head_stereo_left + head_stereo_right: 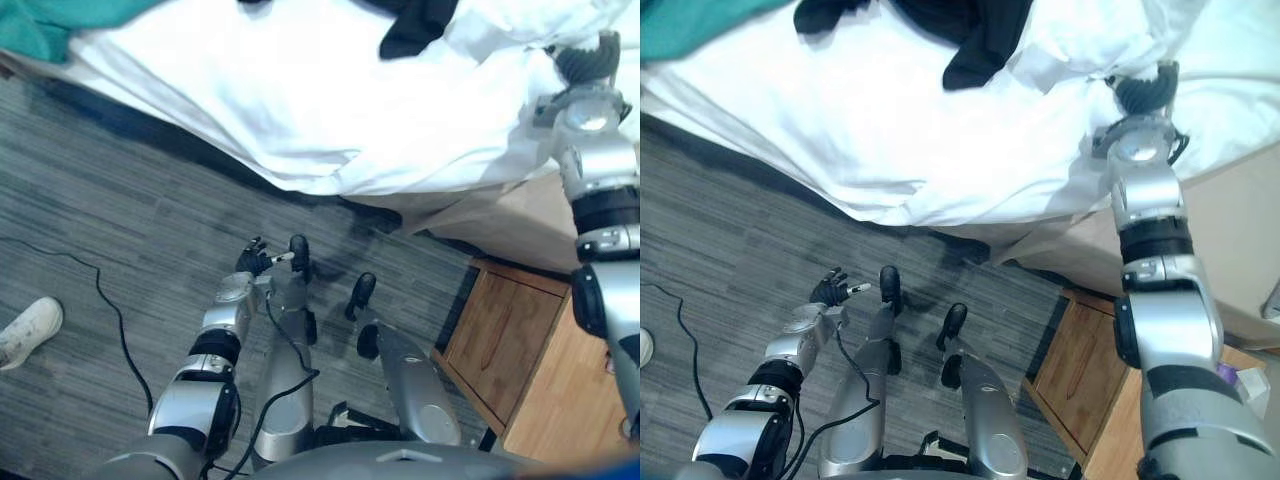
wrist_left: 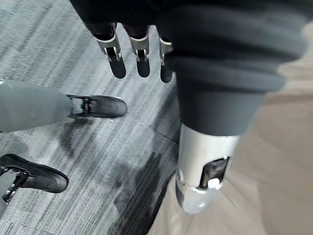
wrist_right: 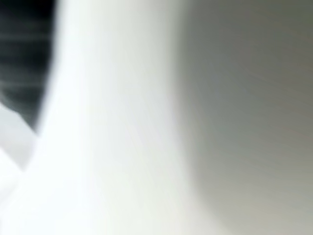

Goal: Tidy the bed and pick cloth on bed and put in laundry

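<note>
one black garment, one teal cloth, one nightstand

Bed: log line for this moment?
right hand at white sheet | left hand open over floor | black cloth lying on sheet

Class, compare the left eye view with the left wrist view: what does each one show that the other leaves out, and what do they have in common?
The left eye view adds the bed's white sheet with a teal cloth and a black cloth on it, the right hand up at the sheet, a wooden nightstand and a person's white shoe. The left wrist view adds a close look at the left hand: fingers straight, holding nothing. Both share that hand, hanging low over the grey floor.
</note>
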